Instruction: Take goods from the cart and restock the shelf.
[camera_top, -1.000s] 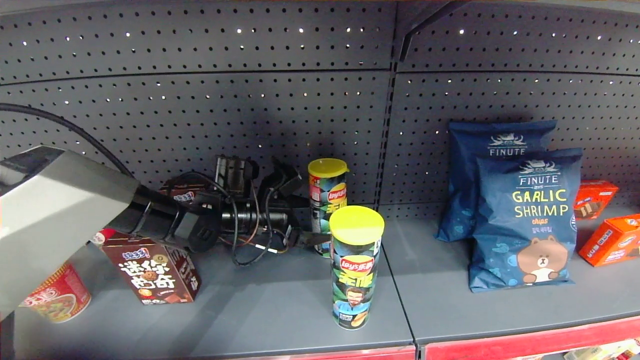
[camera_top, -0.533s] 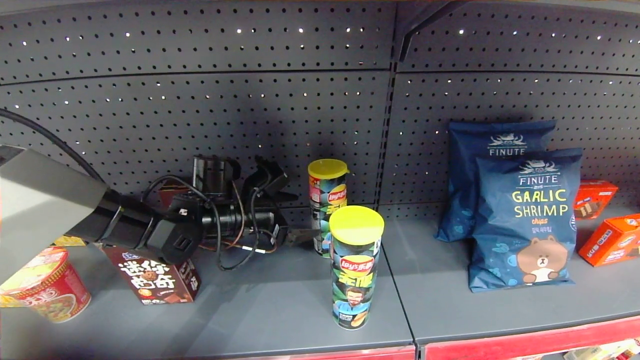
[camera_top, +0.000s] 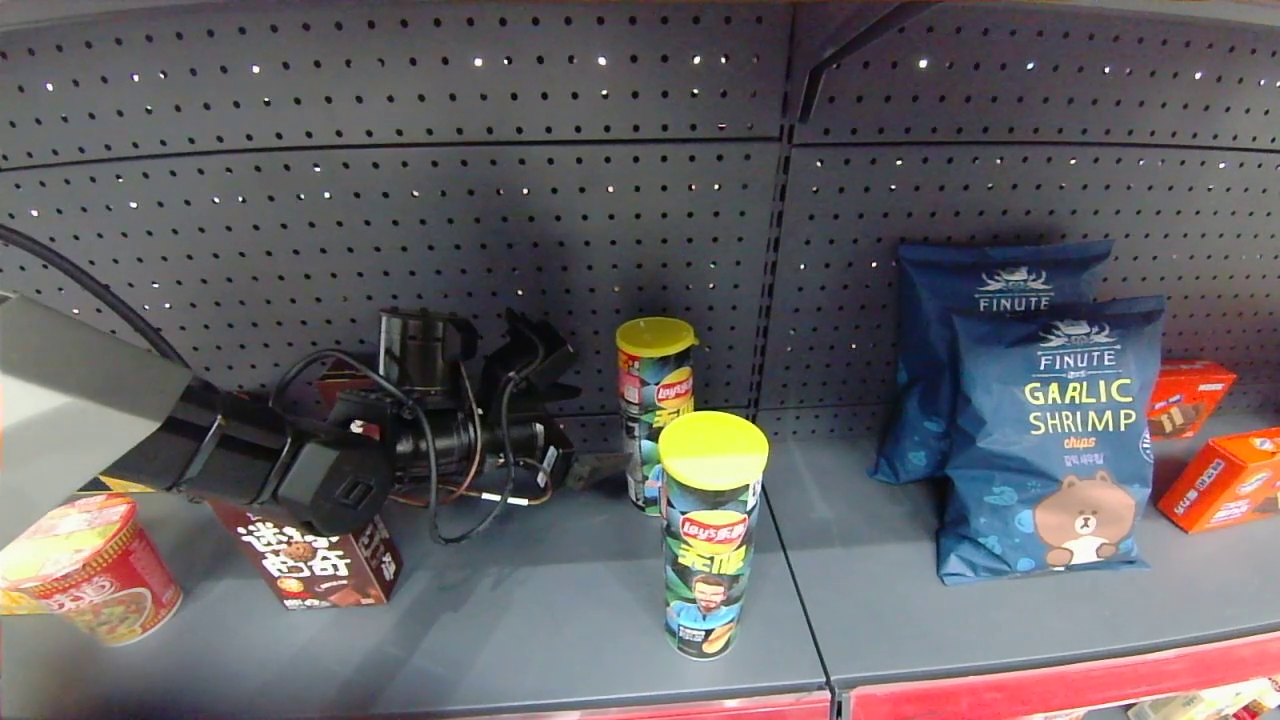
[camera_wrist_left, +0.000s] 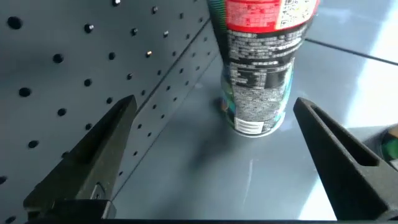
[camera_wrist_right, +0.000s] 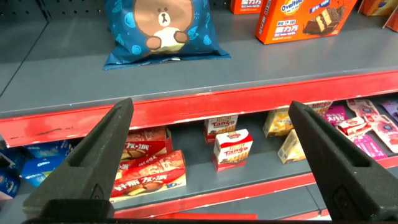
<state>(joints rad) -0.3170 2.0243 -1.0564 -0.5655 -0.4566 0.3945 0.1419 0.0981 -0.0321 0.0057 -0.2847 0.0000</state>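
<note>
Upright rear can stands at the shelf's back edge, straight ahead of the left hand; its fingers are spread wide, empty, clear of the can.

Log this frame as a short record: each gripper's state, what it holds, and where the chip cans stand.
left gripper: open, empty, pointed at the rear chip can, apart from it
right gripper: open, empty, facing the lower shelves
rear chip can: upright, close to the pegboard
front chip can: upright, near the front edge of the shelf
</note>
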